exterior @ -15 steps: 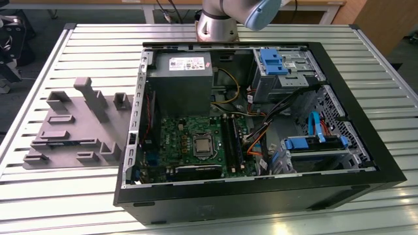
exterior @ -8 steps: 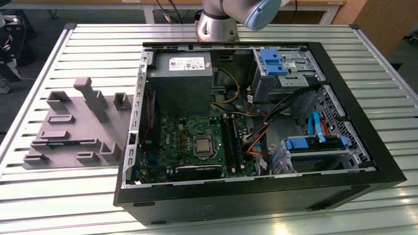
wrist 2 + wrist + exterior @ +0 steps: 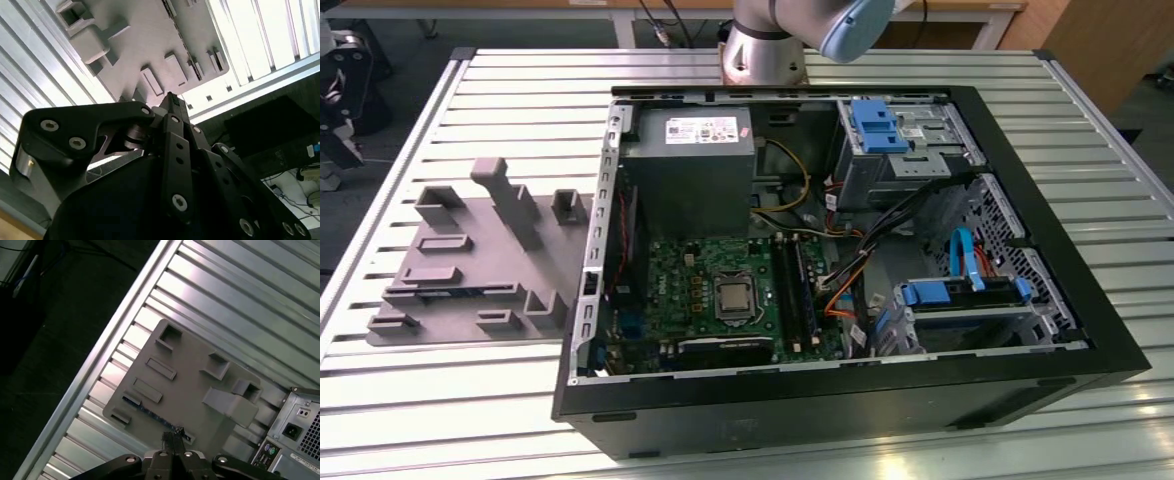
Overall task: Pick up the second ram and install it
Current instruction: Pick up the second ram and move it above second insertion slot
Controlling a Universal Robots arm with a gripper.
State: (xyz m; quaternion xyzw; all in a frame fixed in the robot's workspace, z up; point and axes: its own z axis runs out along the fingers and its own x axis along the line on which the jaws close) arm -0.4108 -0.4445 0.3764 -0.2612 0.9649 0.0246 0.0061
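Live | my gripper point(image 3: 172, 439) hovers over the grey holder point(image 3: 192, 390), jaws pinched together, empty | second ram point(image 3: 150, 412) sits slotted near the holder's edge | I'd judge it light, stiff, fragile: pinch flat faces mid-length, clear of contacts.

- Nothing stands between my gripper point(image 3: 172, 436) and the grey holder point(image 3: 480, 265) below it.
- The holder's tall post point(image 3: 500, 195) and raised blocks stick up.
- The case wall point(image 3: 603, 200) stands just beside the holder.
- Inside the case, cables point(image 3: 847, 285) crowd the black slots point(image 3: 794, 290).
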